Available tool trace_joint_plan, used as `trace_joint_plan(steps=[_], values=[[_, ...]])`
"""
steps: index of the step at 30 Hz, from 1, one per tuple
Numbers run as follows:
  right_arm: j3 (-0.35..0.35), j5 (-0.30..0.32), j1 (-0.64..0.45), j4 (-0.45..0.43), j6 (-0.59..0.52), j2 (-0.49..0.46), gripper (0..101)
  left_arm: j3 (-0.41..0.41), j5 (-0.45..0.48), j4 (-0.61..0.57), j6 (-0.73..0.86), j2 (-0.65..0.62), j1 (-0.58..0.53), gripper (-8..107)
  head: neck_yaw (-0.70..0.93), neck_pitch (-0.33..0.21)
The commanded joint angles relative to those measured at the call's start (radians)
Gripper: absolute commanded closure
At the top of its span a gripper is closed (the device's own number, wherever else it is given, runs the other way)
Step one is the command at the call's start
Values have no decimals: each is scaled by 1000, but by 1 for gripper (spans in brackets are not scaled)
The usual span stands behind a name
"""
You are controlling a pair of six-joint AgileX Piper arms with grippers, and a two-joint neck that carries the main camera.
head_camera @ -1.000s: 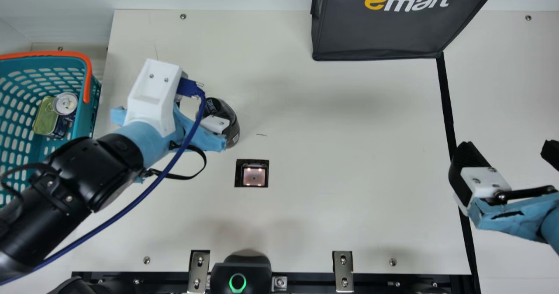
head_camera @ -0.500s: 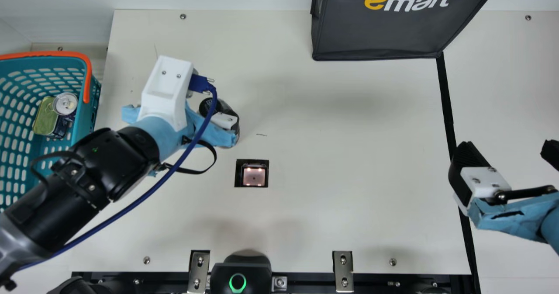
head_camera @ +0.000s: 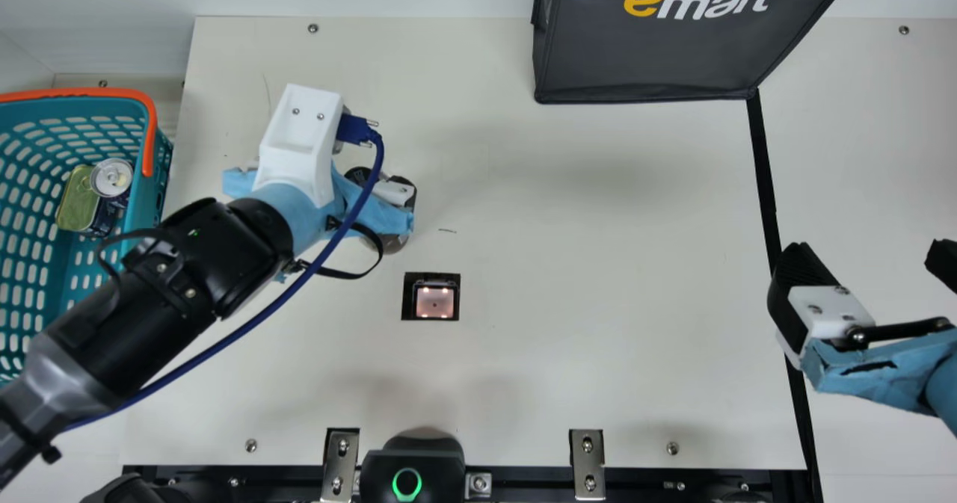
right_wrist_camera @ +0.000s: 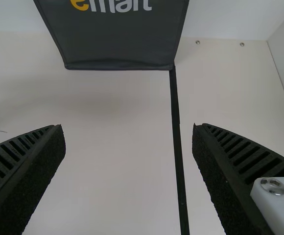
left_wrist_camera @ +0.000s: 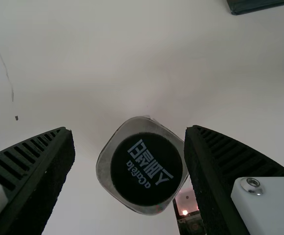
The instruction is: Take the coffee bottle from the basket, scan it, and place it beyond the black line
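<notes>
Currently | basket (head_camera: 133, 219): 2 cans (head_camera: 111, 178) | left tool (head_camera: 392, 191): unclenched around bottle (left_wrist_camera: 147, 169) | right tool (head_camera: 871, 260): unclenched

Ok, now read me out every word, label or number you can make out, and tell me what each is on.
"emart": on the front of the dark grey bag.
"aCafela", as best I can read it: the small line on the coffee bottle's round black top.
The larger characters beside that line: tilted, and I can't read them surely.
Cans in the basket: any print is too small to read.
</notes>
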Motion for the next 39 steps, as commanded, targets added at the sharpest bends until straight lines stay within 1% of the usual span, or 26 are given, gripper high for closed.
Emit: trace_joint_plan(steps=[1,13,29,39], values=[[0,0,0,0,0,0,10,-3,-2,2,-4,4,1,9,0,-26],[0,0,0,0,0,0,10,-7,-12,-9,-14,23,-1,89,0,-26],[0,0,0,0,0,0,10,-11,0,-22,12,-22,-26,89,0,-26],[0,-1,0,0,0,0,10,21,18,-48,62,-87,-90,89,0,-26]])
